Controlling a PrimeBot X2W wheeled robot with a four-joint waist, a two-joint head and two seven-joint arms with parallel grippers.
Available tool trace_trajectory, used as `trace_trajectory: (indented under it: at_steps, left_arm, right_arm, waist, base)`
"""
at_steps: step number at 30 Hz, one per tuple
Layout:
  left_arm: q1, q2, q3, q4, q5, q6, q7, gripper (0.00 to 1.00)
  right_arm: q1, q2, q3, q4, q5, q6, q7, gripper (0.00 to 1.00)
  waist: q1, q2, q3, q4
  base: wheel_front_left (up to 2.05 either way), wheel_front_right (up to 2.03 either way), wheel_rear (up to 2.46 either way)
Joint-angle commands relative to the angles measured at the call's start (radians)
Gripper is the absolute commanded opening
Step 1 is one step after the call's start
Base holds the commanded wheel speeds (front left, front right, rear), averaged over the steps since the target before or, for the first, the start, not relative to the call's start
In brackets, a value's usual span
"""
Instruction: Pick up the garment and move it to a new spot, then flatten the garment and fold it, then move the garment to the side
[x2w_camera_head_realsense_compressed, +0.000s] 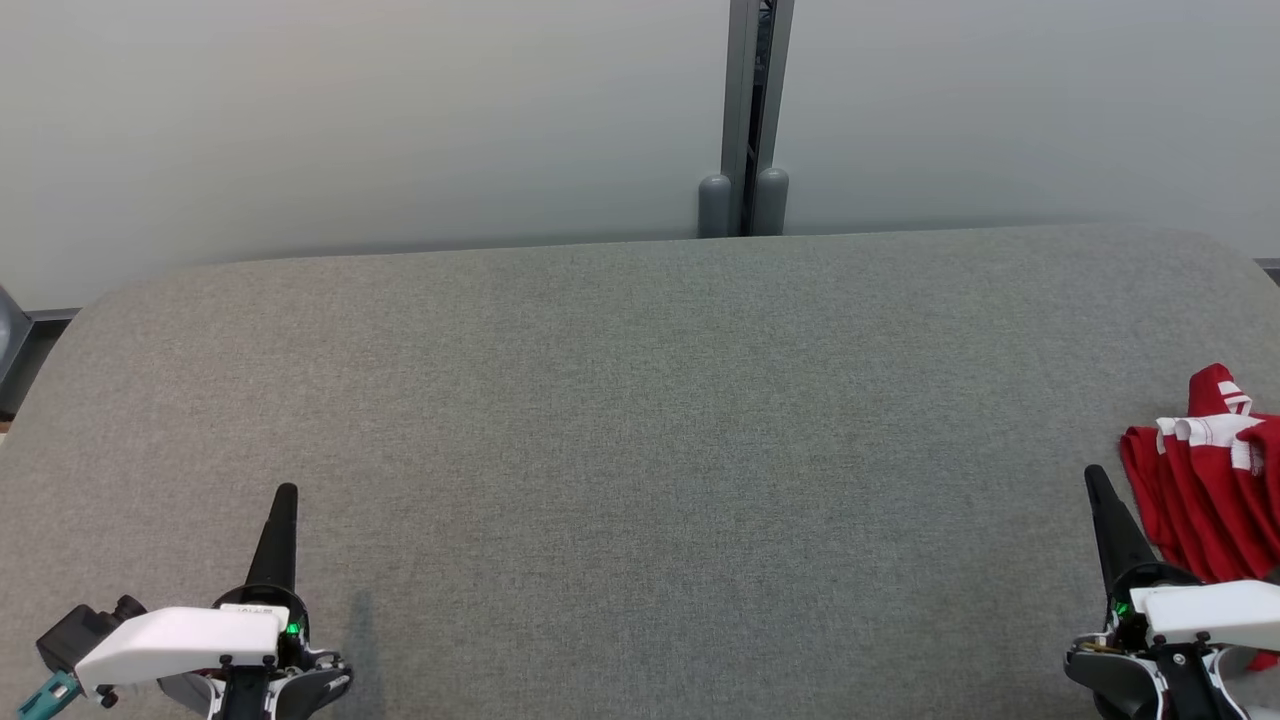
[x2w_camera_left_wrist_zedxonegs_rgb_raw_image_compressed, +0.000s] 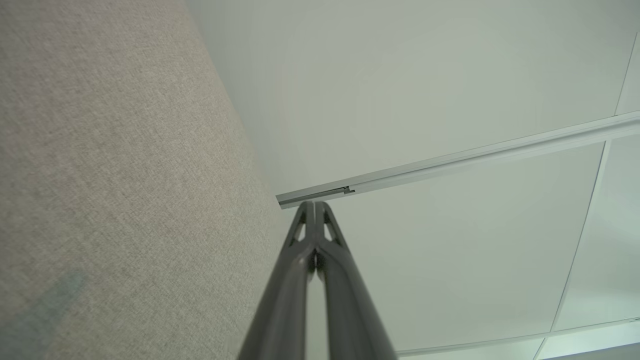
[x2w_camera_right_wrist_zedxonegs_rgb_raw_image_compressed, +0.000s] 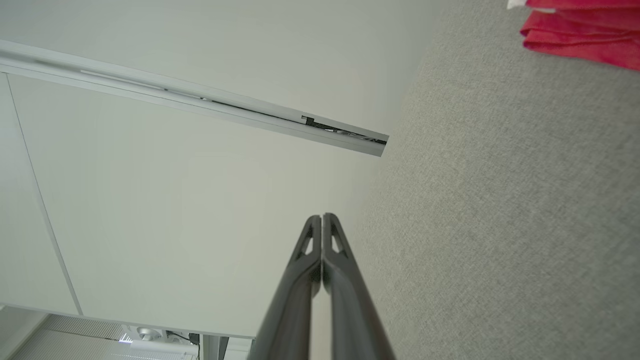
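Note:
The garment (x2w_camera_head_realsense_compressed: 1215, 478) is red with white trim and lies bunched at the right edge of the grey fabric table (x2w_camera_head_realsense_compressed: 640, 450). A corner of the garment (x2w_camera_right_wrist_zedxonegs_rgb_raw_image_compressed: 585, 30) also appears at the upper right of the right wrist view. My right gripper (x2w_camera_head_realsense_compressed: 1095, 478) is shut with nothing in it, its tip just left of the red cloth and apart from it. Over the table's front left, my left gripper (x2w_camera_head_realsense_compressed: 286, 492) is shut and empty, far from the garment. In both wrist views the fingertips (x2w_camera_left_wrist_zedxonegs_rgb_raw_image_compressed: 315, 205) (x2w_camera_right_wrist_zedxonegs_rgb_raw_image_compressed: 321, 218) press together.
A pale partition wall (x2w_camera_head_realsense_compressed: 360, 120) runs behind the table, with a grey post (x2w_camera_head_realsense_compressed: 745, 190) at its seam. The table's rounded back corners show at left and right. A wide stretch of grey fabric lies between my two arms.

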Motion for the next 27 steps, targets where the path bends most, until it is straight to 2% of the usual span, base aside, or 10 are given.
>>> trace_trajectory:
  at_steps: [1,27]
  left_arm:
    - [-0.019,0.006,0.008,-0.012,-0.027,-0.007,0.007,0.00]
    - [-0.031,0.008,0.033,-0.038,-0.214,-0.034,0.056,0.00]
  right_arm:
    - [0.001,-0.010,-0.006,-0.015,0.027,0.000,0.010,0.00]
    - [0.008,-0.012,-0.021,-0.048,0.225,0.000,0.061,0.00]
  waist:
    - [0.0000,0.0000,0.000,0.000]
    - [0.0000,0.0000,0.001,0.001]
  base:
    - [0.00,0.00,0.00]
    - [0.00,0.00,0.00]
